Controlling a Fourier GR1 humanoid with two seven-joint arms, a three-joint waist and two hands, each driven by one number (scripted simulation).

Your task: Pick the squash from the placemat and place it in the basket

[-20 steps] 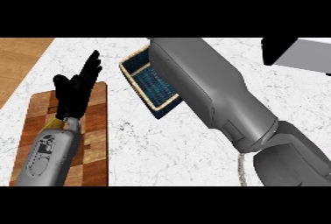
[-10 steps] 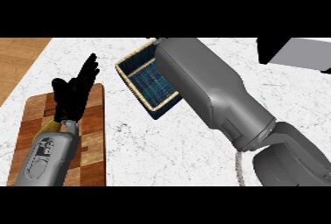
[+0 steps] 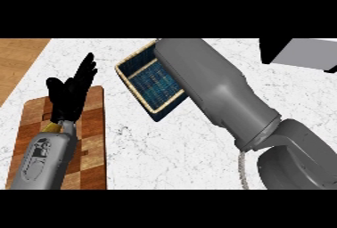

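A dark blue basket (image 3: 151,82) with a tan border lies at the back middle of the white counter. My right forearm (image 3: 211,89) reaches across its right part and hides it. The right hand is past the picture's top edge and does not show. No squash is in view. My left hand (image 3: 69,95) rests open, fingers up, over a wooden cutting board (image 3: 92,133) at the left, and holds nothing.
A grey and black box-like object (image 3: 306,53) sits at the back right corner. The counter's left edge runs diagonally at the top left, with a brown wooden surface (image 3: 20,53) beyond it. Speckled white countertop (image 3: 158,151) lies between the board and my right arm.
The right forearm has shifted slightly over the basket, so a little more of the basket's left part shows. The left hand has hardly moved.
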